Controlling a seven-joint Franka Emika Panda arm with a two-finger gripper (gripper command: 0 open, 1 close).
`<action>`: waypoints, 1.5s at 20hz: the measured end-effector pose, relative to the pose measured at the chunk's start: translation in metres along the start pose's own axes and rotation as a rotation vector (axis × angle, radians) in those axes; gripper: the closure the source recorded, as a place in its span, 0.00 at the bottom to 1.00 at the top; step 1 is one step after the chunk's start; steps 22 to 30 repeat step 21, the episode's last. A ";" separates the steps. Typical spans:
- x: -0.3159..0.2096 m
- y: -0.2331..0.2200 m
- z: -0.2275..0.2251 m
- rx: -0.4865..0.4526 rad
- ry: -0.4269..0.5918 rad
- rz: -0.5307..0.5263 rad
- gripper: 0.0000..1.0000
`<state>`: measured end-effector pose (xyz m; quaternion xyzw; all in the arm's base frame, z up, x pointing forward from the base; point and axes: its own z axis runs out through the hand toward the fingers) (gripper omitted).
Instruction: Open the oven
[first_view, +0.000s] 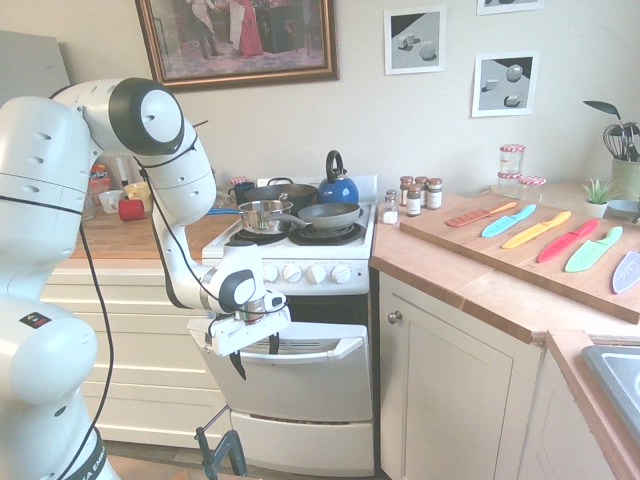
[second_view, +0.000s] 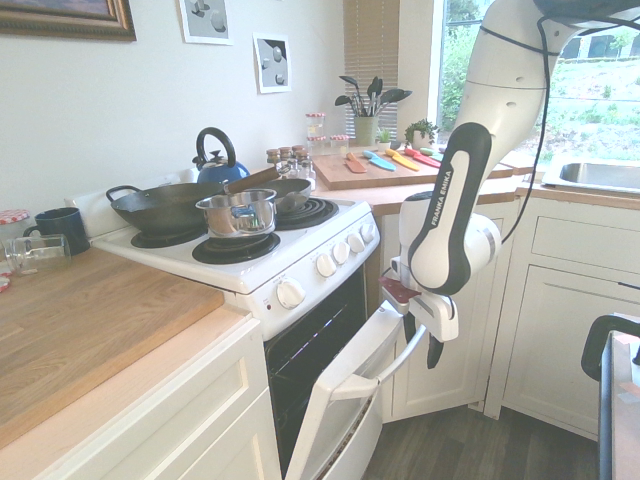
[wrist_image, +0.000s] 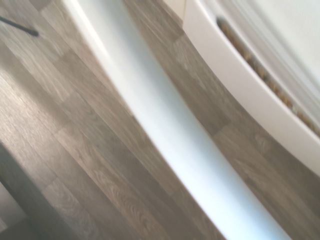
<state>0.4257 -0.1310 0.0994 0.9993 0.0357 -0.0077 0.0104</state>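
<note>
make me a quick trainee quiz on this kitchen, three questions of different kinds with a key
1. True or false: the oven door is fully closed.
2. What colour is the kettle? A) red B) blue C) green
3. Fill in the blank: the shiny steel pot stands on a black ____.

Key: 1. False, it hangs partly open. 2. B. 3. Burner.

The arm (second_view: 462, 200) reads "FRANKA EMIKA" along its dark panel, towards two o'clock in the second exterior view; smaller print seems unreadable.
</note>
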 end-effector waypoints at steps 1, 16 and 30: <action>-0.009 0.004 0.002 0.004 0.001 0.002 0.00; -0.092 0.059 -0.046 0.020 0.033 0.202 0.00; -0.053 0.005 -0.126 0.048 0.051 0.293 0.00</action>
